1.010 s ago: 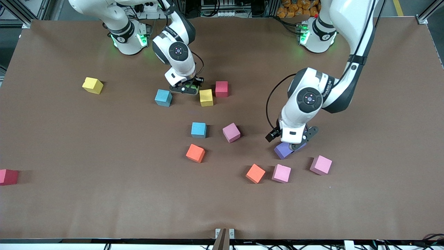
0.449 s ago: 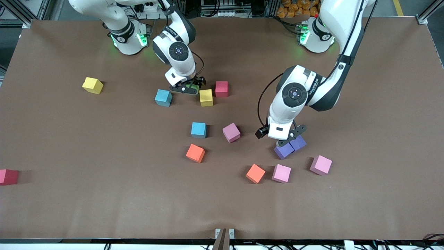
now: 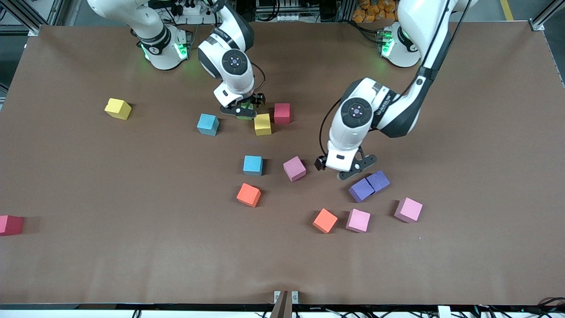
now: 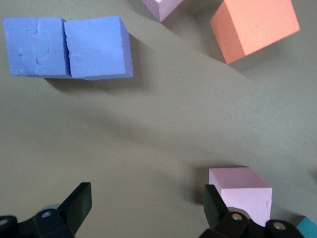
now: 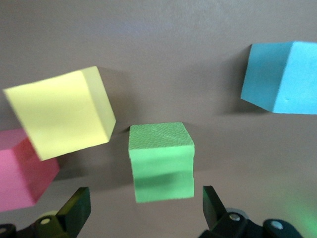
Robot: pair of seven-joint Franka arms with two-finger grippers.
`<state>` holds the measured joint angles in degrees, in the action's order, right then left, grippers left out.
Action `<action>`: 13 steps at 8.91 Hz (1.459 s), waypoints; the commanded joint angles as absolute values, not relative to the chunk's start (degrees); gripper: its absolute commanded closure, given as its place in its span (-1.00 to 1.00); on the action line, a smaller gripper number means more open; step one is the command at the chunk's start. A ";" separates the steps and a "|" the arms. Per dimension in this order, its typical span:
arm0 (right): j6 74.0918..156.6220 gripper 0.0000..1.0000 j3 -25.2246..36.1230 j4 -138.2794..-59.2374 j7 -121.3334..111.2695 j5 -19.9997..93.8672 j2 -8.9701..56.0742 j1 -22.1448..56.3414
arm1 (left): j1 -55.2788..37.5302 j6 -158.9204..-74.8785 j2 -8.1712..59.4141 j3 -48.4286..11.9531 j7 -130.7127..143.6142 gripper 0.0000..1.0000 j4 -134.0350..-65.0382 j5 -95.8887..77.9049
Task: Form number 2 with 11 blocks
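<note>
The blocks lie scattered, with no number 2 standing. My right gripper (image 3: 240, 110) is open, low over the green block (image 3: 242, 116), which sits just ahead of its fingertips in the right wrist view (image 5: 161, 161). Beside it lie a yellow block (image 3: 262, 124), a red block (image 3: 282, 113) and a light blue block (image 3: 208, 124). My left gripper (image 3: 353, 170) is open and empty over bare table beside two purple blocks (image 3: 362, 190) (image 3: 378, 180) that touch edge to edge. They also show in the left wrist view (image 4: 67, 47).
Toward the middle lie a light blue block (image 3: 253, 165), a pink block (image 3: 294, 168) and an orange block (image 3: 248, 194). Nearer the camera lie an orange block (image 3: 325, 220) and two pink blocks (image 3: 358, 220) (image 3: 408, 210). A yellow block (image 3: 117, 108) and a red block (image 3: 9, 224) lie toward the right arm's end.
My left gripper has let go of a purple block beside the other purple one and moved away toward the right arm's end. My right gripper has shifted slightly over the green block.
</note>
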<state>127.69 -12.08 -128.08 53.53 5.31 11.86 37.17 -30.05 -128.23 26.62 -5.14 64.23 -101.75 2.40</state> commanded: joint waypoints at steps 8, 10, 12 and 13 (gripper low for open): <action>102.41 -1.00 0.95 -107.43 24.40 -3.67 9.84 34.28 | -37.34 -128.41 30.59 -5.01 67.06 -1.00 -96.59 3.08; 101.43 -1.00 2.11 -105.12 16.73 -6.14 9.84 31.74 | -41.02 -128.41 31.98 -5.01 67.06 -1.00 -96.50 3.08; 101.16 -1.00 1.93 -103.72 12.76 -8.43 9.76 29.54 | -44.19 -128.41 34.53 -5.01 67.59 -1.00 -94.32 3.60; 100.99 -1.00 1.93 -102.41 8.22 -8.61 9.76 27.53 | -45.60 -128.41 35.59 -5.01 67.76 -1.00 -93.52 3.52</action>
<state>102.36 2.34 -104.73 12.53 -7.50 9.61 29.61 -43.77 -128.50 33.20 -5.53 66.46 -96.44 2.40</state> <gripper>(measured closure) 0.000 0.000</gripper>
